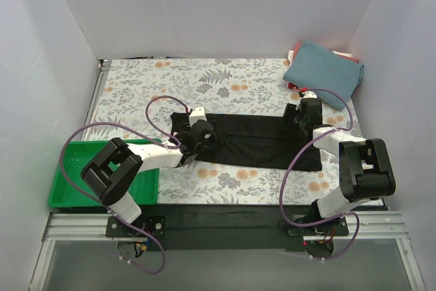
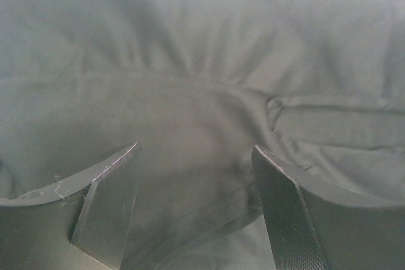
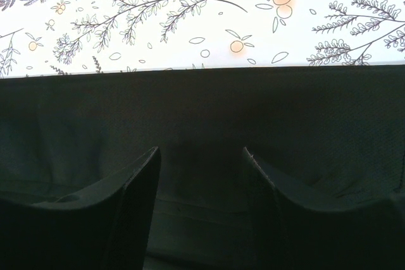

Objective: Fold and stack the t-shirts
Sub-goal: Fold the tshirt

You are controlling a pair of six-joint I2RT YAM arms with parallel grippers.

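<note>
The black t-shirt (image 1: 252, 138) lies flat as a long band across the middle of the table (image 1: 136, 86). The left gripper (image 1: 199, 134) sits low over its left end and the right gripper (image 1: 308, 117) over its right end. Both have their fingers parted over the cloth, clamping nothing. To fold well, each should pinch matching layers near the edge, then lift and carry across together so the edges land square.

There is one black shirt and one teal t-shirt (image 1: 323, 69), folded at the far right. Red cloth (image 1: 294, 52) shows beneath it, number unclear. One green tray (image 1: 61, 195) sits near left.
</note>
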